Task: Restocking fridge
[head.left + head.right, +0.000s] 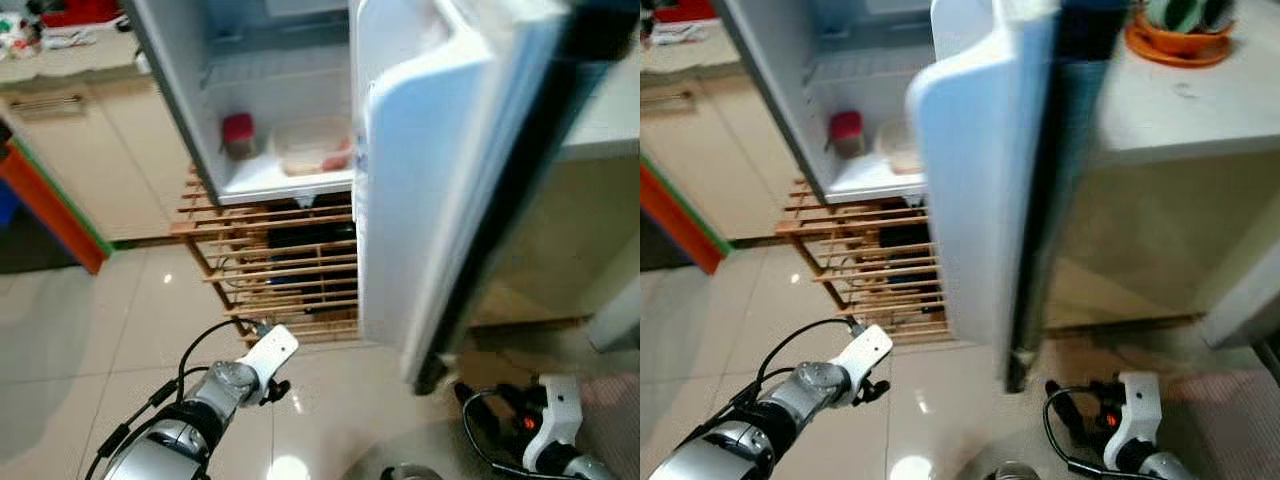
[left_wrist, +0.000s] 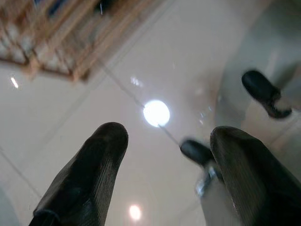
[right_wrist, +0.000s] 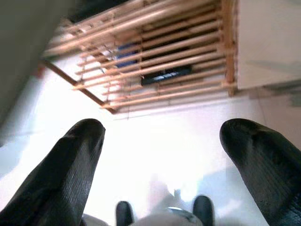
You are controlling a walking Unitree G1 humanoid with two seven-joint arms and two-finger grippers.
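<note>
The fridge (image 1: 300,110) stands open on a slatted wooden rack (image 1: 270,265), and its door (image 1: 440,180) swings far out toward the camera, a big rigid slab that looks heavy enough to carry momentum; I would judge its free outer edge the place to push or pull, since the smooth white face offers little to pinch. To the right a pale counter (image 1: 1200,110) carries an orange dish (image 1: 1175,40) with something dark green in it. On the fridge's lower shelf sit a clear lidded container (image 1: 315,148) with something reddish inside, likely light but slick and slightly flexible, best taken across its short sides, and beside it a small red-capped jar (image 1: 238,135), probably rigid and breakable if glass, best gripped around the body below the cap. Both arms hang low over the glossy tiled floor (image 1: 130,330), well apart from the shelf: the left gripper (image 2: 164,174) has its jaws apart and empty above the tiles, and the right gripper (image 3: 160,174) likewise has its jaws spread wide with nothing between them, pointing at the rack's foot. No brand, label or writing can be read anywhere; the frames are too blurred.
</note>
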